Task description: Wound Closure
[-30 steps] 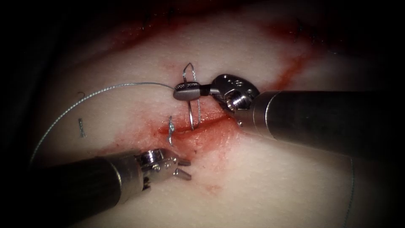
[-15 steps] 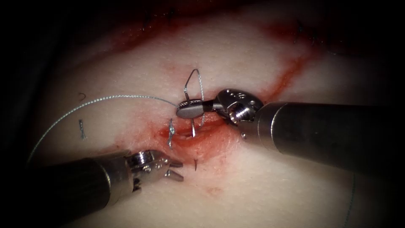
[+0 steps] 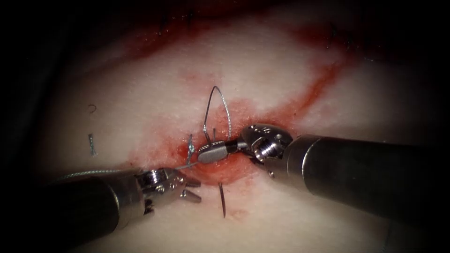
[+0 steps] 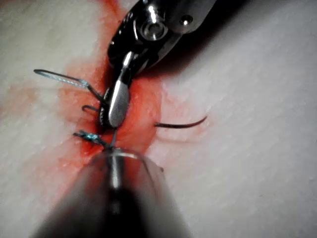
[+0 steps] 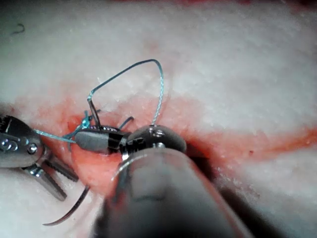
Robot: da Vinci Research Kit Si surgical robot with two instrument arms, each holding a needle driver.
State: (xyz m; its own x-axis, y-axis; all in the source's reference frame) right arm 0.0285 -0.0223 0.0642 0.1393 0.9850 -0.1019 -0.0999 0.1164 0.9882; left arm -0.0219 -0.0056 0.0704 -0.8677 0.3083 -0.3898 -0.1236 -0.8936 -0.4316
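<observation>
Endoscope view. The right tool (image 3: 210,154) has its jaws clamped on the needle (image 3: 222,201) near its tail end, pressed low over the cut (image 3: 220,168) in the tissue (image 3: 304,211). The needle is in the tissue: its dark pointed end stands out of the surface below the cut, a little to the right of the left tool (image 3: 193,189). The left tool's jaws are spread and hold nothing. The thread (image 3: 220,105) rises from the tail in a tall loop above the right tool, and a second run leads off leftward over the left tool's shaft. An earlier stitch knot (image 3: 189,149) sits at the left of the cut. Red fluid (image 3: 234,175) stains the tissue around the cut.

Left wrist view. The needle (image 4: 181,124) shows as a thin, dark, smooth curve coming out of the pale tissue — stiff, slippery and light by the look of it, and its fine point is easily blunted. Judged best taken behind the point, on the body of the curve, never on the tip itself. The right tool (image 4: 117,104) is closed over the red patch.

Right wrist view. The left tool (image 5: 47,178) stands spread just beside the emerging needle (image 5: 67,213). The thread (image 5: 138,69) arches above — soft, limp, apt to snag.
</observation>
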